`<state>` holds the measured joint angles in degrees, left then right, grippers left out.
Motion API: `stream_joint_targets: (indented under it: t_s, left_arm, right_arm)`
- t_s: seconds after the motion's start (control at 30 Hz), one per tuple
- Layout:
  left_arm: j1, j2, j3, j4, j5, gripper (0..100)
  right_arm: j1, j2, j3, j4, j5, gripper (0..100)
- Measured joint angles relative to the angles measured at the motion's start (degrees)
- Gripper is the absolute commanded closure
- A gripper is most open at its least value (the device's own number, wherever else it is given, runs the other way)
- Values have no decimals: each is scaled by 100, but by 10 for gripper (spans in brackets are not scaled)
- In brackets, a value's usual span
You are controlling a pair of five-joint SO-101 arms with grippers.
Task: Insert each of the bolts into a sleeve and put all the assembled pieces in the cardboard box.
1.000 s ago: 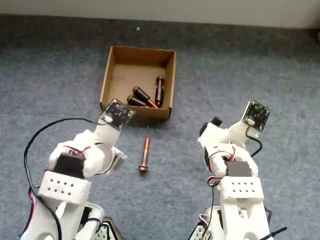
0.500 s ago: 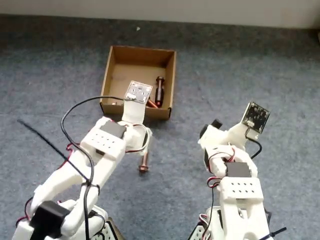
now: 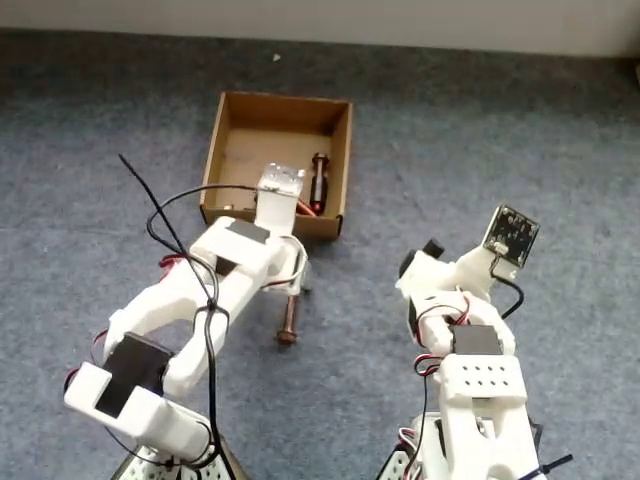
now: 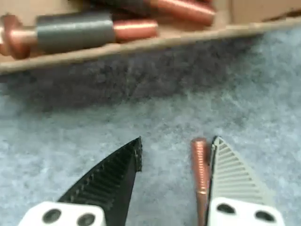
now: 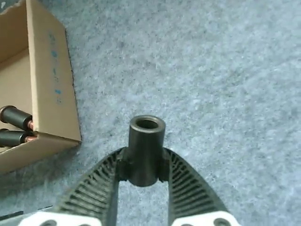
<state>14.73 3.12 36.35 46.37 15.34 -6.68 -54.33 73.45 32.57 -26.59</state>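
A copper bolt lies on the grey carpet just in front of the cardboard box. My left gripper is open and low over the bolt's far end. The bolt runs along the inner side of the white finger, with the black finger well apart from it. Assembled bolt-and-sleeve pieces lie inside the box, one near its right wall. My right gripper is shut on a dark sleeve, held upright with its bore showing, to the right of the box.
Grey carpet covers the whole floor around the box. The left arm stretches diagonally over the carpet and hides part of the box's front wall. The right arm stays folded at the lower right, with open carpet beyond it.
The left arm has unfolded and stretched forward from the lower left toward the box, bringing its open gripper down over the bolt. The right arm and its sleeve have not moved.
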Motion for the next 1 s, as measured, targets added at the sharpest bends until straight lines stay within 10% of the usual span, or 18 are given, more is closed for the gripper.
stream_joint_targets:
  t_s: [0.57,1.0]
  left_arm:
    - [-1837,-97,-167,1846,-1354,947]
    - [-466,-1679,-167,1873,-1275,944]
  right_arm:
    - [0,0,0,0,0,994]
    - [0,0,0,0,0,994]
